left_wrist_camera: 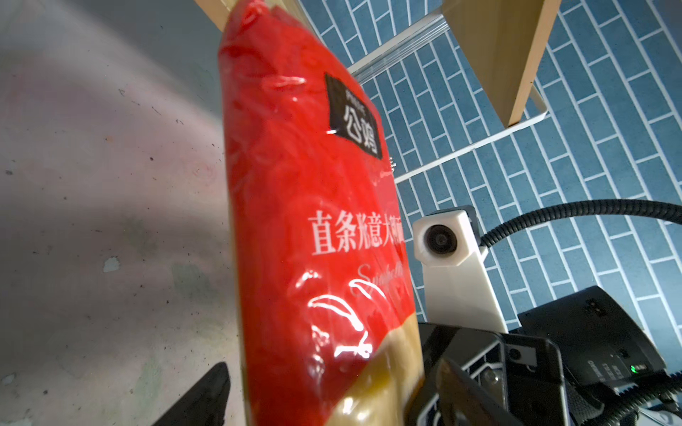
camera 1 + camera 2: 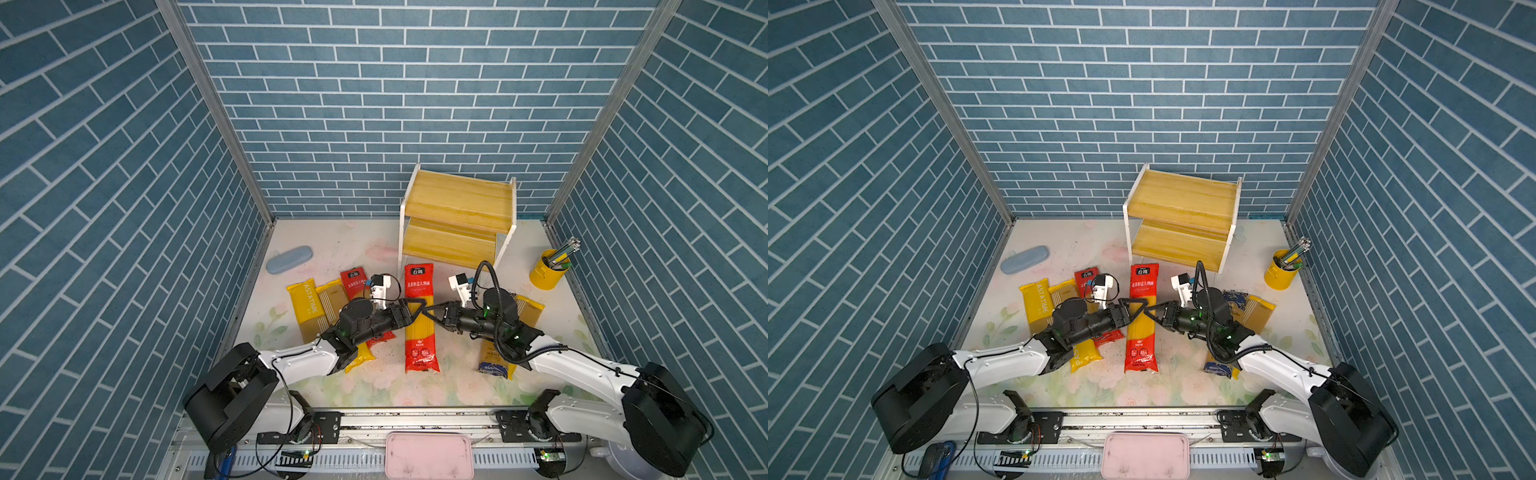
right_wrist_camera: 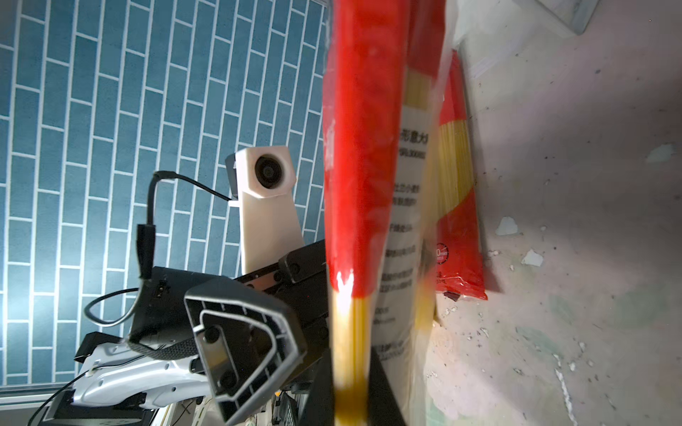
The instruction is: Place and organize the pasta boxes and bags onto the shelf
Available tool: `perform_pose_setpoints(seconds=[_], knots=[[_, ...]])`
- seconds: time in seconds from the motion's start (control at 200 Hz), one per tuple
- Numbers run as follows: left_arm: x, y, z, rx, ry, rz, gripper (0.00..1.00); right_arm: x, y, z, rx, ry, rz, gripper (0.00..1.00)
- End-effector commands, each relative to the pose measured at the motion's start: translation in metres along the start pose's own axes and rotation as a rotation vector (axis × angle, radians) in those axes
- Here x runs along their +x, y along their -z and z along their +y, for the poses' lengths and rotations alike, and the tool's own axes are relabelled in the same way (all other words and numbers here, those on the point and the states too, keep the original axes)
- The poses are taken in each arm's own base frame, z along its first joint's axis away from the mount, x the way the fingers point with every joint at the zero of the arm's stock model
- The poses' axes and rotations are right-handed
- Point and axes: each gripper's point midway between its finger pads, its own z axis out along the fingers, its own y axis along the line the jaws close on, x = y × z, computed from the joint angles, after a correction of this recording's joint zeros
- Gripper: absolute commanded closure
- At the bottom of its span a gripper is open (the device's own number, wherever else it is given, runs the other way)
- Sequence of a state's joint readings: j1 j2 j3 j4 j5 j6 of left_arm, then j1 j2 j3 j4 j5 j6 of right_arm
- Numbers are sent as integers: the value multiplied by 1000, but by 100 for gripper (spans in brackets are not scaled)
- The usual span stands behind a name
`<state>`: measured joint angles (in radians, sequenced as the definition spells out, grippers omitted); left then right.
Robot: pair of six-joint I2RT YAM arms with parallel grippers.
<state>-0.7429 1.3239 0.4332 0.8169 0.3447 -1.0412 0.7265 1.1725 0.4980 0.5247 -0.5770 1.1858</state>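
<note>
I had the right gripper (image 2: pixel 429 312) clamped on the middle red packet (image 2: pixel 420 347). The left gripper (image 2: pixel 417 314) straddled it, jaws apart.

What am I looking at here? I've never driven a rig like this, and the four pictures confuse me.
Two robot arms with pincer grippers work over a table. Two pictures look down from overhead and are almost identical; the other two come from a camera on each arm's wrist. On the table are spaghetti packets, a two-tier shelf with bare boards, a grey-blue case and a yellow pen cup. The right gripper is pinched shut on the middle red packet; the left gripper stands open around it.
</note>
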Motion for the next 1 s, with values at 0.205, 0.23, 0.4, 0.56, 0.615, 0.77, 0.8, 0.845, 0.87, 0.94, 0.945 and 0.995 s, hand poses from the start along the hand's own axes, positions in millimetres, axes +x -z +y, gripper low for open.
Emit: perform_pose_setpoints(seconds=[0.205, 0.23, 0.4, 0.56, 0.615, 0.77, 0.8, 0.845, 0.87, 0.94, 0.945, 0.995], knots=[[-22, 4, -25, 88, -54, -54, 36, -19, 11, 82, -255, 85, -40, 96], [-23, 5, -26, 88, -52, -56, 39, -19, 11, 81, -254, 82, -41, 95], [-27, 4, -27, 98, -21, -70, 57, -17, 10, 75, -245, 69, -39, 77], [-33, 6, -33, 116, 6, -99, 69, -14, 10, 71, -236, 61, -37, 64], [-36, 9, -34, 118, 8, -117, 71, -10, 8, 67, -227, 57, -33, 62], [-48, 17, -45, 141, 40, -170, 75, 4, 2, 53, -181, 56, -14, 60], [-50, 18, -50, 151, 42, -177, 75, 4, 1, 51, -171, 59, -15, 60], [-52, 20, -54, 159, 45, -185, 76, 5, 1, 49, -155, 67, -15, 60], [-54, 21, -56, 164, 45, -192, 76, 6, 1, 47, -144, 72, -16, 60], [-58, 24, -62, 169, 45, -202, 76, 6, 1, 46, -129, 86, -16, 60], [-58, 24, -62, 168, 45, -203, 76, 6, 1, 47, -129, 87, -15, 60], [-60, 26, -64, 165, 45, -211, 76, 5, 0, 50, -137, 99, -13, 59]])
